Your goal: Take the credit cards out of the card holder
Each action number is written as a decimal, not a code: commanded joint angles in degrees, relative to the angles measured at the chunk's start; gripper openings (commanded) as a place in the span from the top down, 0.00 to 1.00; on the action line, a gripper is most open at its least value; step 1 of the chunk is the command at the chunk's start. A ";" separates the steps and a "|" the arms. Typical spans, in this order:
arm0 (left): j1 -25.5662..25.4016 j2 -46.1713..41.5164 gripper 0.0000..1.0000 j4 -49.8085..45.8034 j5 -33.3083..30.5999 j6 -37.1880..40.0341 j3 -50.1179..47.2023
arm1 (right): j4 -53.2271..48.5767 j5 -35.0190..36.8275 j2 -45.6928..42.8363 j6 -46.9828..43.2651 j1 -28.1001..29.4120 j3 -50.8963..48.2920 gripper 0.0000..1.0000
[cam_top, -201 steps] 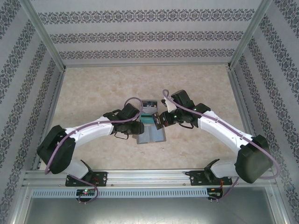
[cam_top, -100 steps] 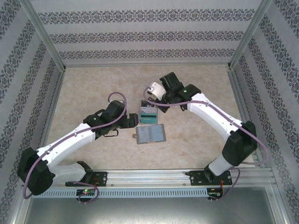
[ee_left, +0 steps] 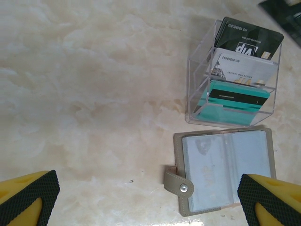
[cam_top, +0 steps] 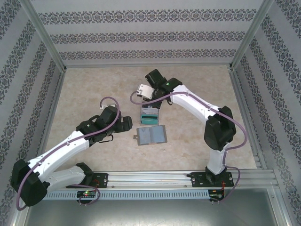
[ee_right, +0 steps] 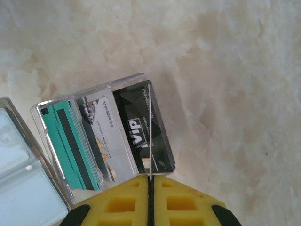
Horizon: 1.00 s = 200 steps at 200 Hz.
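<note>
The card holder [cam_top: 151, 135] lies open and flat on the table, its bluish pocket panels [ee_left: 225, 172] up and its snap tab pointing left. Just beyond it, a clear box [cam_top: 150, 115] holds credit cards: a black one [ee_right: 141, 132], a silver one [ee_right: 101, 136] and teal ones [ee_right: 70, 146]. My right gripper [ee_right: 150, 181] is shut on another credit card [ee_right: 149, 127]. That card shows edge-on as a thin white line over the black card's slot. My left gripper [ee_left: 149, 202] stands wide open over bare table, left of the holder, nothing between its fingers.
The beige marbled tabletop [cam_top: 94, 89] is walled by patterned panels on three sides. An aluminium rail [cam_top: 150, 179] with the arm bases runs along the near edge. The right arm [cam_top: 197, 106] reaches over the table's far middle.
My left gripper opened and drew back left, away from the holder. My right gripper rose and moved to the far side, carrying a card over the clear box.
</note>
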 commanded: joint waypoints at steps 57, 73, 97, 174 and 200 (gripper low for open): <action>1.99 -2.33 0.00 -3.57 -1.99 -1.34 -1.22 | -0.32 1.30 4.56 -0.90 -0.32 0.45 1.00; 2.15 -2.74 0.00 -3.81 -1.99 -1.49 -1.54 | -0.07 0.79 4.80 -0.66 -0.42 -0.13 1.00; 2.40 -2.99 0.00 -4.00 -1.88 -1.83 -1.86 | 0.42 0.29 5.24 -0.33 -0.60 -0.59 1.00; 2.89 -4.43 0.00 -3.88 -1.46 -2.15 -2.78 | 2.08 2.55 6.69 2.30 -1.57 -0.01 0.77; 2.97 -4.66 0.00 -3.59 -0.81 -2.03 -3.08 | 2.93 4.04 6.26 3.55 -1.88 -0.11 0.74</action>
